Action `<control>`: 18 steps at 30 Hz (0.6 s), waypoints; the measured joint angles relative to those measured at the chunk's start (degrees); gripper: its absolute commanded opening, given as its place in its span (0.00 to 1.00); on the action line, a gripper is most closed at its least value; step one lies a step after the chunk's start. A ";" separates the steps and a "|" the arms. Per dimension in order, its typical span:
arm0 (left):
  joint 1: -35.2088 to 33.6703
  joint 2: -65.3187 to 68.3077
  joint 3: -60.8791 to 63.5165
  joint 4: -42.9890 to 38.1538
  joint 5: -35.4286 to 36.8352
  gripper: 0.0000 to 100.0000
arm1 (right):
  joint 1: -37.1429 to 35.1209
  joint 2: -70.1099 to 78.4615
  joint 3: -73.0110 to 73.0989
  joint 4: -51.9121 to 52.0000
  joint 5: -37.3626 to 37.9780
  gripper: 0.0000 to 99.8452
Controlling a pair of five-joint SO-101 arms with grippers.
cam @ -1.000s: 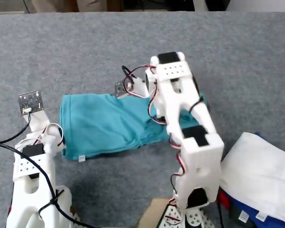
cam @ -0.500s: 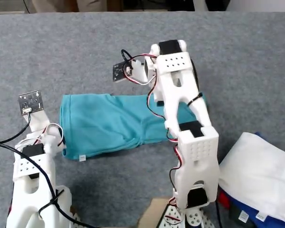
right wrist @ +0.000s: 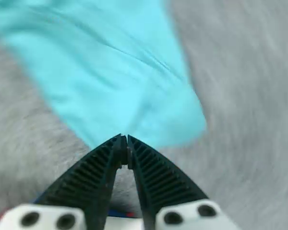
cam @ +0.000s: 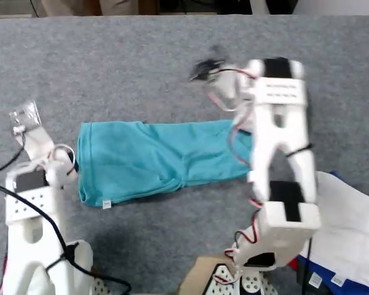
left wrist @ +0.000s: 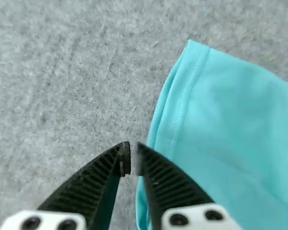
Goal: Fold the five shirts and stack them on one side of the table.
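Left tool (left wrist: 130, 157) and right tool (right wrist: 124, 146), both closed empty, flank opposite edges of the teal shirt (cam: 154, 160).

Grey felt surface (cam: 111, 55); brown cardboard piece (cam: 195, 275) on its near edge; beige panels (cam: 86, 6) beyond far edge.

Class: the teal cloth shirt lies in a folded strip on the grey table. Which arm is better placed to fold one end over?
Probably left. The left gripper, shut, sits low beside the hemmed end of the teal cloth shirt; the right gripper, shut, seems higher above the other end.
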 measured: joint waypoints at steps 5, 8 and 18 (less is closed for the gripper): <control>0.00 10.37 -11.52 8.09 1.76 0.13 | 11.52 0.70 9.58 -14.51 -13.80 0.00; 0.00 20.40 -18.55 11.25 2.11 0.13 | 14.07 3.08 14.51 -23.65 -20.57 0.00; 0.00 55.30 -45.36 24.97 -0.18 0.19 | 15.47 5.98 23.38 -46.68 -30.68 0.00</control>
